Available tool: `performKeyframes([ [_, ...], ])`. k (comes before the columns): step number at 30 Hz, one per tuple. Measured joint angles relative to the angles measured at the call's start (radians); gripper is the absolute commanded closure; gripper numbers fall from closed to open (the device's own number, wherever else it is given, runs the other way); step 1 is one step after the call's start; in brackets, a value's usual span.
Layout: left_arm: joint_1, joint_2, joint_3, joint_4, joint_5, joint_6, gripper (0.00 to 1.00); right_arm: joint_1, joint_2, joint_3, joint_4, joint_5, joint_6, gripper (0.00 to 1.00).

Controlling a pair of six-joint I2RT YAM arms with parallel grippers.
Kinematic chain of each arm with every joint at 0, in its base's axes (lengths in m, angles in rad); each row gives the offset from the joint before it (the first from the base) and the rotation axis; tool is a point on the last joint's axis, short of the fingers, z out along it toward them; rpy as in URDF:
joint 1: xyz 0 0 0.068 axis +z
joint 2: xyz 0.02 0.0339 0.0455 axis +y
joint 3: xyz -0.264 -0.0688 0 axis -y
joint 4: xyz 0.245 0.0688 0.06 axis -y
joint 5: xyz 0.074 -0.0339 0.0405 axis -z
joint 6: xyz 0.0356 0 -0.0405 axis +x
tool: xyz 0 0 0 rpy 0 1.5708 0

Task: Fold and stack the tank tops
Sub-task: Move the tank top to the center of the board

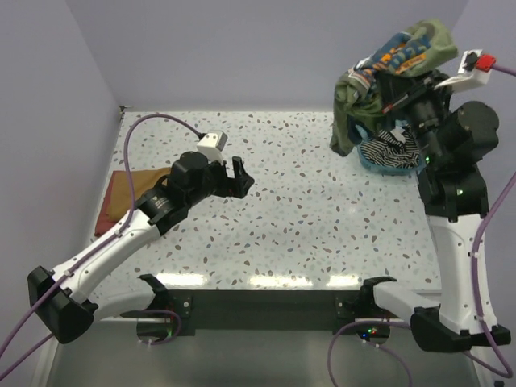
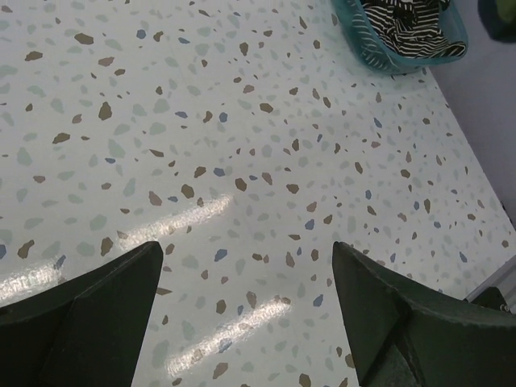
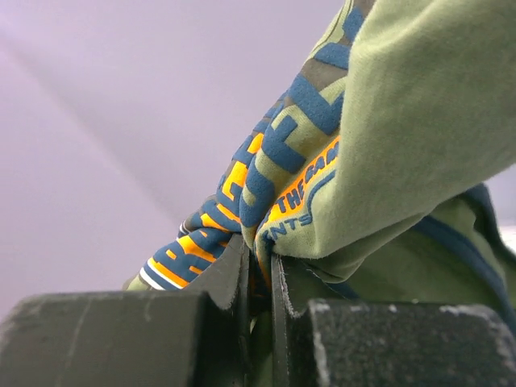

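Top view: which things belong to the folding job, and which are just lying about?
Job: olive-green tank top, pinched in the right end effector; striped tank top, in the teal basket; folded brown top on a red one, far left.
Lying about: that basket.

The white bench [image 1: 306,210], speckled with brown and grey flecks, carries a teal basket [image 1: 372,163] at its far right corner. A flat brown piece [image 1: 121,197] lies along its left edge.
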Motion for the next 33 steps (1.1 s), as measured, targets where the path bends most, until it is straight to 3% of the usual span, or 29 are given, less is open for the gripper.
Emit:
performKeyframes([
  [4, 0.013, -0.008, 0.017, -0.008, -0.008, -0.001, 0.07, 0.187, -0.044, -0.073, 0.001, -0.005, 0.015, 1.00],
  [7, 0.079, 0.000, 0.038, -0.006, 0.028, -0.007, 0.07, 0.259, 0.040, -0.067, -0.004, 0.008, 0.017, 1.00],
  [11, 0.182, 0.047, 0.078, -0.006, 0.060, -0.011, 0.08, 0.297, 0.328, 0.104, -0.032, 0.026, 0.022, 1.00],
  [15, 0.199, 0.089, 0.116, -0.011, 0.067, -0.011, 0.08, 0.318, 0.653, 0.375, -0.095, 0.050, 0.027, 1.00],
  [17, 0.199, 0.093, 0.127, -0.011, 0.071, -0.012, 0.08, 0.327, 0.718, 0.423, -0.126, 0.069, 0.040, 1.00],
  [20, 0.201, 0.093, 0.132, -0.010, 0.074, -0.025, 0.08, 0.341, 0.687, 0.338, -0.137, 0.116, 0.087, 0.98],
  [22, 0.202, 0.093, 0.127, -0.005, 0.080, -0.037, 0.08, 0.356, 0.576, 0.157, -0.109, 0.140, 0.135, 0.84],
  [23, 0.202, 0.092, 0.121, -0.002, 0.084, -0.044, 0.08, 0.367, 0.504, 0.055, -0.117, 0.153, 0.158, 0.57],
  [25, 0.202, 0.091, 0.089, 0.017, 0.096, -0.058, 0.08, 0.405, 0.373, -0.131, -0.105, 0.179, 0.187, 0.33],
  [26, 0.202, 0.090, 0.064, 0.027, 0.102, -0.068, 0.08, 0.435, 0.305, -0.227, -0.105, 0.190, 0.196, 0.17],
  [28, 0.202, 0.095, 0.009, 0.039, 0.123, -0.090, 0.09, 0.493, 0.201, -0.389, -0.100, 0.208, 0.208, 0.07],
  [33, 0.202, 0.138, -0.125, 0.109, 0.194, -0.171, 0.16, 0.508, 0.146, -0.575, -0.147, 0.277, 0.190, 0.07],
])
